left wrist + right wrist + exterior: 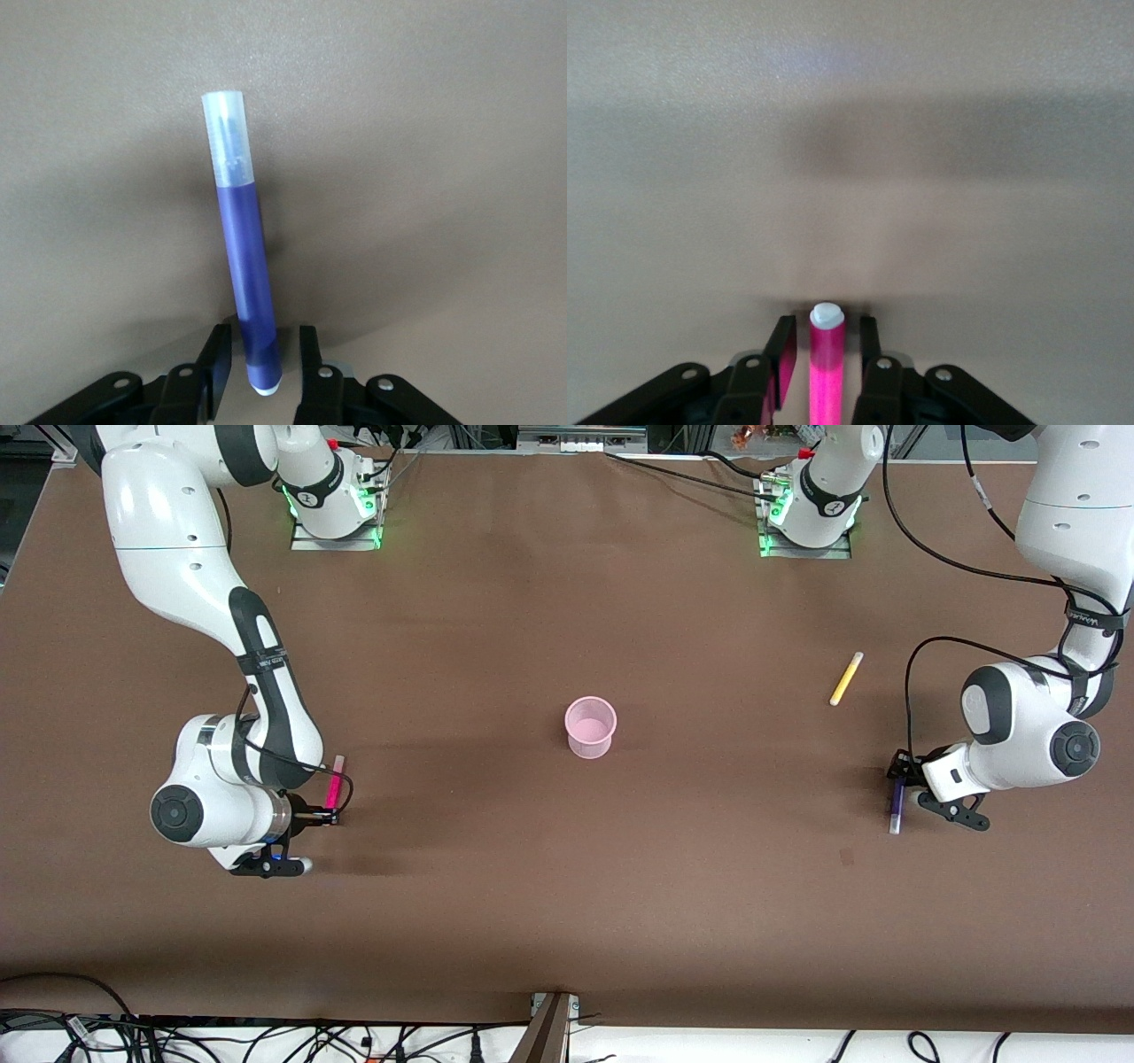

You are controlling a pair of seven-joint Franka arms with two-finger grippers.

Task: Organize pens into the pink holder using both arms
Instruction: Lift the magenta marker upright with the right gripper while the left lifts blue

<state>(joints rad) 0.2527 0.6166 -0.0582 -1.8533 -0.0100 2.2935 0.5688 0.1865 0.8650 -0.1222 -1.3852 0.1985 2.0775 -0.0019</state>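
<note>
The pink holder (590, 727) stands upright in the middle of the table. A magenta pen (335, 784) lies toward the right arm's end. My right gripper (326, 815) is low over its near end, and the fingers straddle the pen (827, 363) with a slim gap on each side, so the right gripper (826, 332) is open. A purple pen (897, 808) lies toward the left arm's end. My left gripper (904, 779) straddles one end of this pen (244, 257), and a gap shows beside one finger, so the left gripper (264, 341) is open. A yellow pen (846, 678) lies loose on the table.
The brown table (567, 886) is bare around the holder. Both arm bases (335, 505) (811, 509) stand along the edge farthest from the front camera. Cables run along the near edge, with a bracket (549, 1027) at its middle.
</note>
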